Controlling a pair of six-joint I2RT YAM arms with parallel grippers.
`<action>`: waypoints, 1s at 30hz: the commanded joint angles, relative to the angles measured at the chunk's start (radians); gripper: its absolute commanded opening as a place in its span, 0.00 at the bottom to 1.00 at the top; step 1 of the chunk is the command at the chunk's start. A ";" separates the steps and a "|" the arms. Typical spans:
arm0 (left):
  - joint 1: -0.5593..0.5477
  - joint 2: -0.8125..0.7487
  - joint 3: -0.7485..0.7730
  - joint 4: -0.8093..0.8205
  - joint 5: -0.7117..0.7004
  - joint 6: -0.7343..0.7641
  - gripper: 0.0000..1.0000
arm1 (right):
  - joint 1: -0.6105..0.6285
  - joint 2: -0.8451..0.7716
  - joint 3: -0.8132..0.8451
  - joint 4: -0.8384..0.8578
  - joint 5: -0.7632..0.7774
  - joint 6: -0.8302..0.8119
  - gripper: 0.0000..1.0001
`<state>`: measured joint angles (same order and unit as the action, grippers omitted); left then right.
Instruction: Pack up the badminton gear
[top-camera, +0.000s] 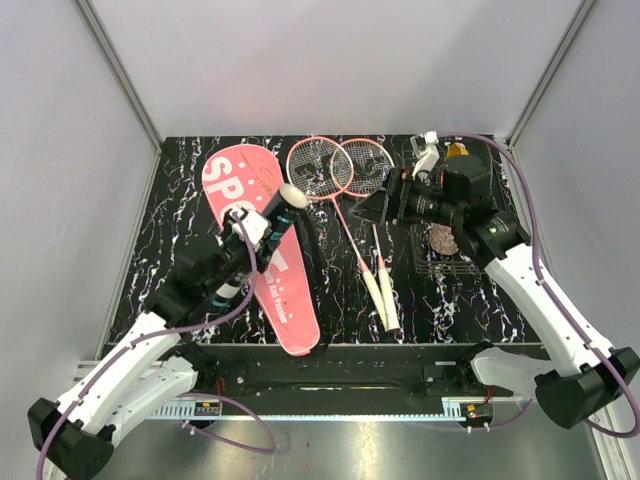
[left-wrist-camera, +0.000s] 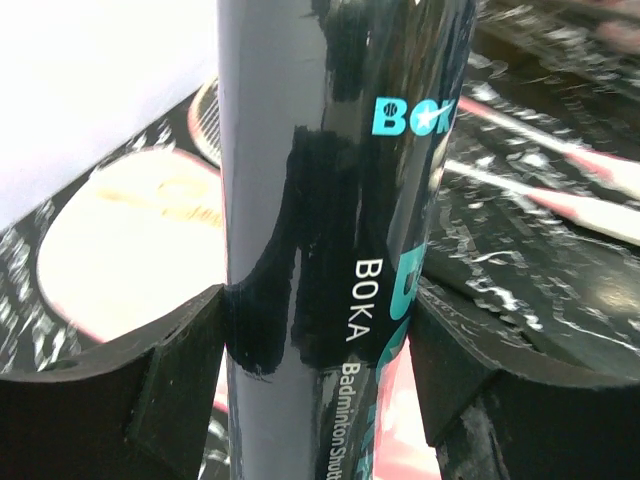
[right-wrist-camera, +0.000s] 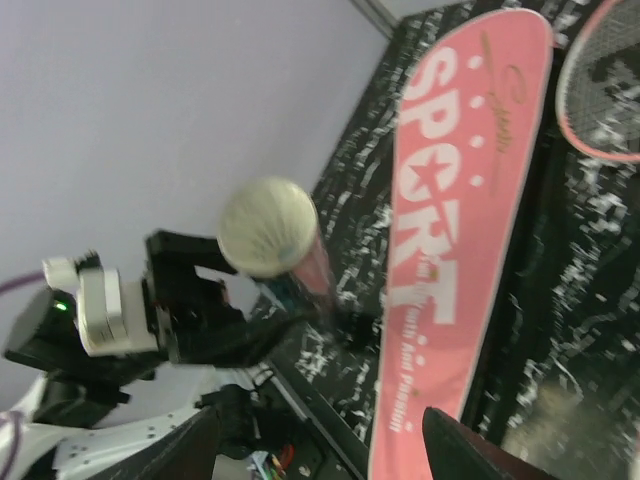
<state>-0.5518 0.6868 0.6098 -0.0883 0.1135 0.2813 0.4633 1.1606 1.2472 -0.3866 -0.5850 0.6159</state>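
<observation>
Because the black tube (left-wrist-camera: 320, 200) is a glossy, rigid cylinder, it is probably light but slippery. A hold around its mid-body, square to its axis, looks safest, and a hard squeeze might dent a thin wall. The left gripper (left-wrist-camera: 320, 360) is clamped on it in just that way, one finger on each side. The left arm reaches forward over the pink cover (top-camera: 290, 300) and holds the tube tilted above the cover's middle, white cap (top-camera: 291, 193) uppermost. The cover lies flat on the worktop (top-camera: 470, 300) and looks soft and floppy. Just right of the cover lie the two rackets (top-camera: 335, 170), heads overlapping; they are likely light, stiff in the frame and best taken by the handles (top-camera: 385, 290). Farther right of the cover, the right gripper (top-camera: 380, 205) hovers with fingers spread wide and nothing between them, its wrist turned to face the tube.
</observation>
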 joint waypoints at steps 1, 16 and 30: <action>0.006 0.119 0.129 -0.074 -0.391 -0.065 0.00 | 0.003 -0.050 -0.055 -0.123 0.183 -0.077 0.86; 0.519 0.584 0.323 -0.150 -0.442 -0.053 0.00 | 0.003 -0.231 -0.169 -0.205 0.097 -0.125 0.87; 0.702 0.979 0.458 -0.050 -0.490 0.177 0.00 | 0.003 -0.291 -0.084 -0.400 0.071 -0.242 0.88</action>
<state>0.1066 1.6375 1.0206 -0.2268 -0.3695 0.3637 0.4637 0.8997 1.1088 -0.7322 -0.5060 0.4347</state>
